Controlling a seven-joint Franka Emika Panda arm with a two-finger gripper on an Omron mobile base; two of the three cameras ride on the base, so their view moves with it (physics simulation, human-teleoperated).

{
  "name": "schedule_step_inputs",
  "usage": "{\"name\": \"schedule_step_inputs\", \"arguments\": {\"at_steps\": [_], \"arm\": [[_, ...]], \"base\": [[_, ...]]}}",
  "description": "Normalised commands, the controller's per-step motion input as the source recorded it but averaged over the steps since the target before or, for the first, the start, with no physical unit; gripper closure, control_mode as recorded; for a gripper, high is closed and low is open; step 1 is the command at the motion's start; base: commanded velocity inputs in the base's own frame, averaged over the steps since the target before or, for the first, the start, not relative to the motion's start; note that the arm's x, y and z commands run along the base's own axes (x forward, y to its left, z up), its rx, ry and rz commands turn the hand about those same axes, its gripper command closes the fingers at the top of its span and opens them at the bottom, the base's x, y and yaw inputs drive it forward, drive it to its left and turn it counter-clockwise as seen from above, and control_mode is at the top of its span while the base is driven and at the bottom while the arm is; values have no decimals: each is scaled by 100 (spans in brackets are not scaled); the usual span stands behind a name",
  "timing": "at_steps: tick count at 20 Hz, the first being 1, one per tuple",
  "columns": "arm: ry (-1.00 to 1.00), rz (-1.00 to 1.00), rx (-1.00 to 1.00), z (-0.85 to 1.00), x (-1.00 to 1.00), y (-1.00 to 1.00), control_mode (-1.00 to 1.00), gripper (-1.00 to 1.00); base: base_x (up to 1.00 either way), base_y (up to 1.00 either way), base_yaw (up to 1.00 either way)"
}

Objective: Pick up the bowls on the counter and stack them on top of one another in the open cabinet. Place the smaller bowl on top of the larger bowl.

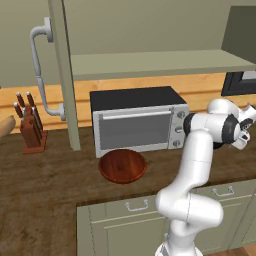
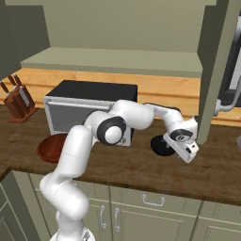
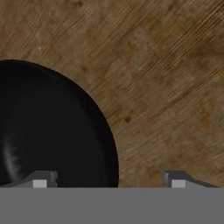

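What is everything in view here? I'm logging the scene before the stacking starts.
larger bowl: one, reddish-brown, on the counter before the toaster oven.
smaller bowl: one, black, on the counter right of the oven.
toaster oven: one, black and silver, on the counter.
knife block: one, brown, far left.
cabinet: one, grey-green, shelf bare, door open.
drawers: grey-green, below the counter.
gripper: one, open, straddling the black bowl's rim.

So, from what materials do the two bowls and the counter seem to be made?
The larger bowl looks like polished reddish-brown wood, showing faint grain. The smaller bowl is plain black with a soft sheen, perhaps glazed ceramic or plastic; I cannot tell which. The counter looks like dark brown wood, with streaky grain.
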Motion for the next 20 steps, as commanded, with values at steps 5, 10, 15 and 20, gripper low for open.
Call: {"name": "schedule_step_inputs", "arguments": {"at_steps": [5, 10, 15, 20], "arm": [[0, -3, 0, -16, 8, 2, -100, 100], [0, -1, 0, 0, 0, 3, -100, 100], [-1, -3, 0, 0, -2, 6, -100, 100], [-21, -11, 0, 41, -69, 17, -100, 100]], "base": [[0, 0, 0], [0, 0, 0], [0, 0, 0], [0, 0, 0]]}}
